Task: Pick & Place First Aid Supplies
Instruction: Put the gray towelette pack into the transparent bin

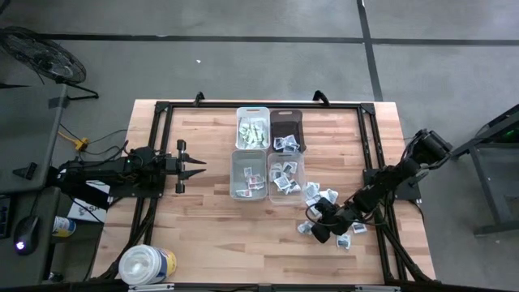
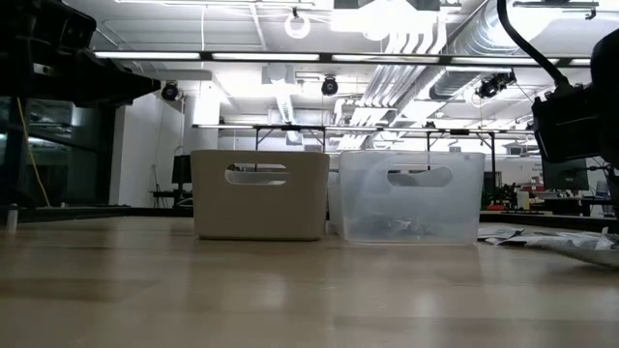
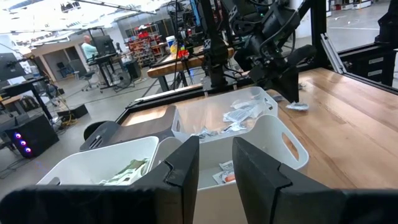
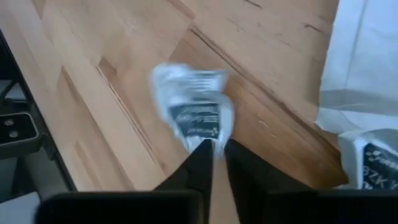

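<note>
Right wrist view shows the right gripper (image 4: 212,146) pinched nearly closed on the edge of one packet (image 4: 194,112), a small, crinkled white paper square with a dark printed panel, its free end curling over bare wood. Whether it is lifted clear of the table I cannot tell. From overhead, this gripper (image 1: 318,229) sits low at the near right of the table, at the edge of the loose pile of packets (image 1: 323,197) scattered just right of the bins.

The left gripper (image 3: 214,163) waits well apart at the table's left side, its two dark fingers partly spread and holding nothing, pointed toward the bins.

As a judgement, the job is midway: the white bin (image 1: 252,128) holds greenish packets, the dark bin (image 1: 286,130), the front-left grey-beige bin (image 1: 248,174) and the front-right clear bin (image 1: 286,177) each hold some, while a good many flat packets lie unsorted on the table.

The bins are smooth, thin-walled plastic rectangles with cut-out handles. The table (image 1: 203,219) is pale butcher-block wood with visible seams, and a round white tub (image 1: 146,264) stands at its near left corner.
</note>
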You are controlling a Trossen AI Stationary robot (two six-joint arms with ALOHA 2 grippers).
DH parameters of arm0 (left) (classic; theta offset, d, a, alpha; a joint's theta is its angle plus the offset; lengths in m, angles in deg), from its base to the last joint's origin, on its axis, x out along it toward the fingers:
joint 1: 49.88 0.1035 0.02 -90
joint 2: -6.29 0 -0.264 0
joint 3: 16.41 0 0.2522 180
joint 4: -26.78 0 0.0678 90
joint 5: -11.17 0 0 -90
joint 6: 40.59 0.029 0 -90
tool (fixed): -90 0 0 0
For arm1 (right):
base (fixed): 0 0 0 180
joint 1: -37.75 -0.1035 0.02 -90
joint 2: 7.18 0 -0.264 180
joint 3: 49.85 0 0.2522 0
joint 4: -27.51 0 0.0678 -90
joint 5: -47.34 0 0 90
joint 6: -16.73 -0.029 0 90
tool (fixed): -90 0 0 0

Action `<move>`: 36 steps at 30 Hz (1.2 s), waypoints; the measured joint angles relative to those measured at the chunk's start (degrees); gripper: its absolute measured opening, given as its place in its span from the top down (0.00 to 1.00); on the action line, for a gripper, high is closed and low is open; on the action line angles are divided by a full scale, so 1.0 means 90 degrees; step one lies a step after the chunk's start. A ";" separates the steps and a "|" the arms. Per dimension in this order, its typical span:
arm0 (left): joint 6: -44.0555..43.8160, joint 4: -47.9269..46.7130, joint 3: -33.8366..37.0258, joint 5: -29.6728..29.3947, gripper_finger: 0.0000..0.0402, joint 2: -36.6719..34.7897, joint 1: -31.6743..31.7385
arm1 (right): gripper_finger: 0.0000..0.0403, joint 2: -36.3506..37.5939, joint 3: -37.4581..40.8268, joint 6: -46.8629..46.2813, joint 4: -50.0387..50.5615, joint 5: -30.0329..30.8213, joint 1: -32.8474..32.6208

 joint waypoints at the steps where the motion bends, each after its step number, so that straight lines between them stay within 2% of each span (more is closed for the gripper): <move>1: 0.0000 -0.0001 0.0000 0.0000 0.76 0.0000 0.0000 | 0.93 -0.0004 0.0000 0.0070 0.0001 0.0013 0.0000; 4: 0.0001 -0.0002 0.0000 0.0000 0.76 -0.0001 0.0001 | 0.99 -0.0007 0.0002 0.0293 0.0001 0.0039 0.0000; 12: 0.0000 0.0000 0.0000 0.0000 0.76 0.0000 -0.0001 | 1.00 -0.0009 -0.0054 0.0622 -0.0130 0.0014 0.0005; 21: 0.0000 -0.0001 0.0000 0.0000 0.76 0.0001 -0.0001 | 1.00 0.0326 -0.0641 0.1367 -0.0113 0.0069 0.0016; 29: -0.0002 -0.0001 0.0000 0.0000 0.76 0.0001 0.0000 | 1.00 0.0799 -0.1147 0.2065 0.0525 0.0313 0.0286; 36: -0.0001 0.0000 0.0000 0.0000 0.76 0.0000 0.0001 | 1.00 0.1282 -0.1239 0.2463 0.1212 0.0536 0.0865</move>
